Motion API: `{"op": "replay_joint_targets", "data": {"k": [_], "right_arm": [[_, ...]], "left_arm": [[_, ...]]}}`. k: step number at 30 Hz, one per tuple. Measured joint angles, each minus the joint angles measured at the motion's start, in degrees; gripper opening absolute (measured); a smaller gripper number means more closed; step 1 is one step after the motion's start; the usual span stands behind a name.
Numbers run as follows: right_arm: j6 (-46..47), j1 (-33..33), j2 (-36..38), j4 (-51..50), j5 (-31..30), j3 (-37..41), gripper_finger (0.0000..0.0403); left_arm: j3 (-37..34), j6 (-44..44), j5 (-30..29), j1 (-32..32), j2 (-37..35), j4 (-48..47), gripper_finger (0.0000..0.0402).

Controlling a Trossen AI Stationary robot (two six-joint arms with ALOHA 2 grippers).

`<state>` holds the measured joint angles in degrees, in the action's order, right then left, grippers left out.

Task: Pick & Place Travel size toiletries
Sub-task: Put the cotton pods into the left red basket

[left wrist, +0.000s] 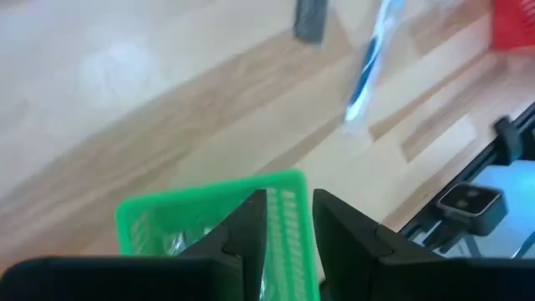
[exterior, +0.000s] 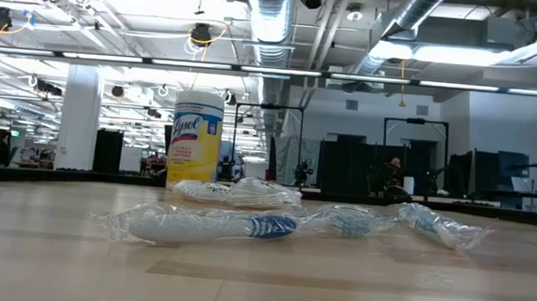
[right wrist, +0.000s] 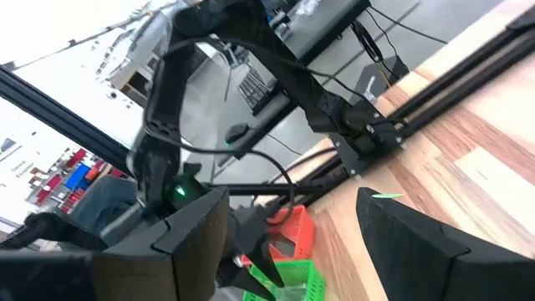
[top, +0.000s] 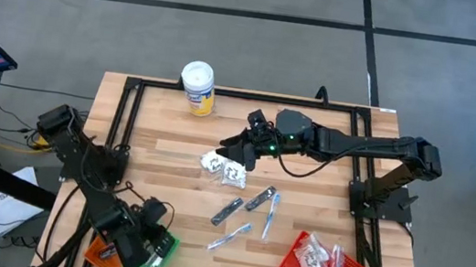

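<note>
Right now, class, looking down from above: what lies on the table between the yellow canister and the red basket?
In the high view, between the yellow canister and the red basket lie the white sachets, the right gripper above them, and slim wrapped sticks.

- Premises: a large open-plan industrial lab or workshop hall.
- Ceiling (exterior: 351, 25): exposed, with bare metal ducts, pipes and cable runs, and strip lights hung below.
- Floor (top: 231, 50): plain grey concrete crossed by dark lines.
- Far side of the room: rows of dark frame rigs (exterior: 417, 164) and workstations standing well apart.
- Work surface: wooden table (top: 180, 154) ringed by a black metal frame (top: 125, 119), with robot arms mounted on it.
</note>
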<state>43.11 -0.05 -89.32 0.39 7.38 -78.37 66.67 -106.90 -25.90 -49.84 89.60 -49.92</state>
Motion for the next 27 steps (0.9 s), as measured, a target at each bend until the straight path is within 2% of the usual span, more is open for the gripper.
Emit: {"op": "replay_joint_targets", "data": {"k": [8,18,24,27], "right_arm": [[0.0,0.26,0.0,-6.05,0.21,0.0,0.0256],[-0.17,1.98,0.0,-16.76,0.28,0.0,0.0256],[-1.5,2.69,0.03,-21.94,1.85,0.02,0.0256],[-3.27,2.6,0.13,-25.05,4.95,0.02,0.0256]], "left_arm": [[0.02,4.63,-2.24,2.29,-0.5,0.9,0.0092],[0.02,15.74,-2.27,9.4,-0.48,5.41,0.0092],[0.02,22.57,3.74,16.44,-0.45,6.14,0.0092],[0.0,26.93,6.98,20.62,-0.45,7.56,0.0092]]}}
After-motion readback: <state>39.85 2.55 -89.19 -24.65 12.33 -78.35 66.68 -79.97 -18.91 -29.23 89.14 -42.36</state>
